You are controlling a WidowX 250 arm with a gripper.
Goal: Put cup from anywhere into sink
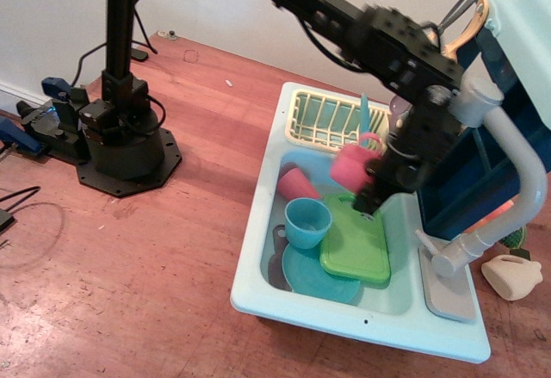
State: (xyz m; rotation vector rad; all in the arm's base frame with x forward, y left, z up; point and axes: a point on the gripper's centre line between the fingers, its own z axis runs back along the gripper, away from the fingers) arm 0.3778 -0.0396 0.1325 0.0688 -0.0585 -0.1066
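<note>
The hot-pink cup (349, 166) hangs in the air, tilted, over the back right of the basin of the pale aqua sink (258, 296). My gripper (368, 187) is shut on it, with the black arm coming down from the upper left. The cup's loop handle points up. It hangs just above the far end of the green cutting board (355, 240) and touches nothing below.
In the basin lie a salmon-pink cup (298, 184), a teal cup (307, 221) and a teal plate (320, 276). The cream dish rack (320, 116) is at the back and the grey faucet (515, 168) at the right. A black stand (120, 141) is on the table at the left.
</note>
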